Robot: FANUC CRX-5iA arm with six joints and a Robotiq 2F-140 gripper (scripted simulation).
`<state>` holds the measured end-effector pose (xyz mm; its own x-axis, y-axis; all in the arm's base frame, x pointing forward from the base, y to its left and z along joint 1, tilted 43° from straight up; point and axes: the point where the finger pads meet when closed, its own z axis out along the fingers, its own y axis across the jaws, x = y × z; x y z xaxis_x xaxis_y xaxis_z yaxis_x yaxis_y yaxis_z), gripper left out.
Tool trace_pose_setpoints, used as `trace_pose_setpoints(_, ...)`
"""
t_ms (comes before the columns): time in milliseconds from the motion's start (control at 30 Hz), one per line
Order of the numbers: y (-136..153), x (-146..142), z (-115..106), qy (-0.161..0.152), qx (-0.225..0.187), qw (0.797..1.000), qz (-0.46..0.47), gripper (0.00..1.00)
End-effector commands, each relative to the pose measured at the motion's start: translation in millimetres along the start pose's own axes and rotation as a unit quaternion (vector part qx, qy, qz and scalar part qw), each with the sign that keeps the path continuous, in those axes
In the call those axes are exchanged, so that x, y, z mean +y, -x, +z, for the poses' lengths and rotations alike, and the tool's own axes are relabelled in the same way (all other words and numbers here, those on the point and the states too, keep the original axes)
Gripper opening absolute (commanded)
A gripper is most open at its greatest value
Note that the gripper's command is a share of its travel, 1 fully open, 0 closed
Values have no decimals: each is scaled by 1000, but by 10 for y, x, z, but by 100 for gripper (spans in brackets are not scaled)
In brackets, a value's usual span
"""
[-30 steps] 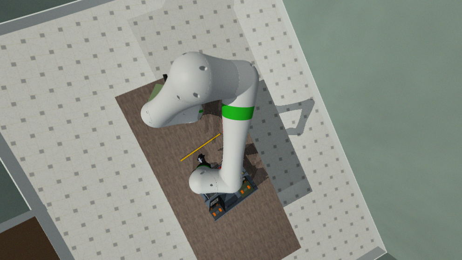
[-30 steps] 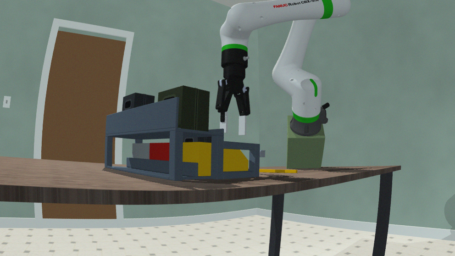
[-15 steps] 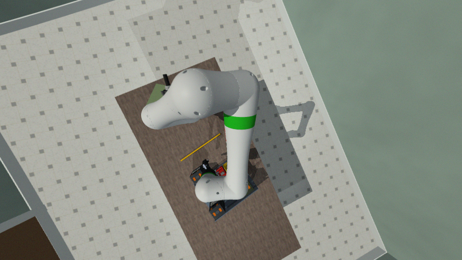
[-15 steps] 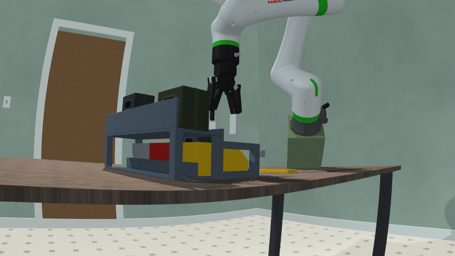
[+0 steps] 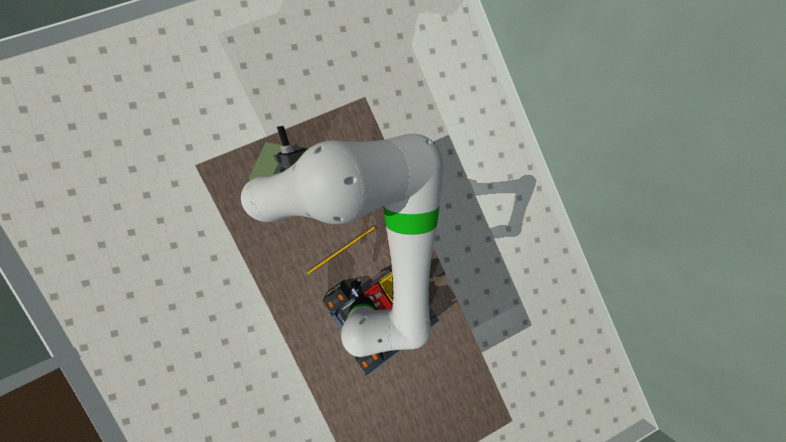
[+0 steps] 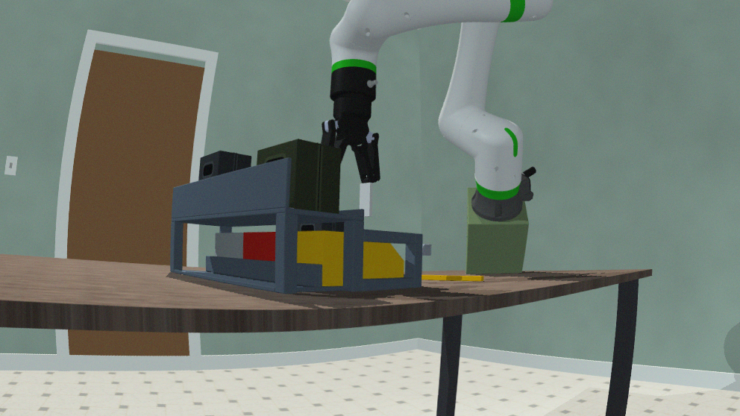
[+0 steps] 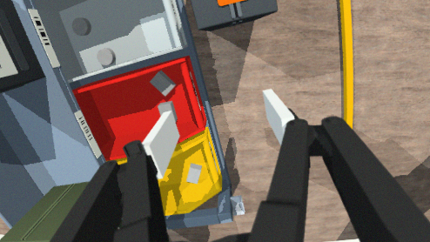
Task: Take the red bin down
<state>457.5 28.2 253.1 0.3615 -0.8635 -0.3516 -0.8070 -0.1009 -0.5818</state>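
The red bin (image 7: pixel 139 110) sits in the lower level of the blue-grey shelf (image 6: pixel 233 199), left of centre in the wrist view, with a grey bin (image 7: pixel 119 36) above it in the frame and a yellow bin (image 7: pixel 191 178) below it, both touching or very nearly touching its sides. In the side view a grey and a red patch (image 6: pixel 258 245) show through the shelf frame, left of the yellow one.

The hand (image 7: pixel 219 119) hangs above the shelf's front edge, about half open and holding nothing. One pale fingertip (image 7: pixel 161 141) lies over the border between the red and yellow bins; the other (image 7: pixel 278 114) is out over the bare desk (image 7: pixel 283 57).

The bin looks like a stiff, thin-walled plastic box, probably light, and likely smooth enough to slip in a weak pinch. Two small grey blocks (image 7: pixel 162 83) lie loose inside, so any tilt could roll them out of the open front. The side walls are hemmed in by the neighbours, which leaves the front lip, toward the right of the wrist frame, as the likely place to take hold: one fingertip inside, one outside, then a level pull out over the desk. A careless drag could pull the yellow or grey bin askew.
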Motion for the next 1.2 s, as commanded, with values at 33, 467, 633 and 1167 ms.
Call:
trace_pose_setpoints(33,-7,-181,7,2,0,1000,0,57)
trace_pose_setpoints(467,-7,-589,14,2,0,1000,0,57)
trace_pose_setpoints(633,-7,-589,14,2,0,1000,0,57)
trace_pose_setpoints(1167,-7,-489,12,2,0,1000,0,57)
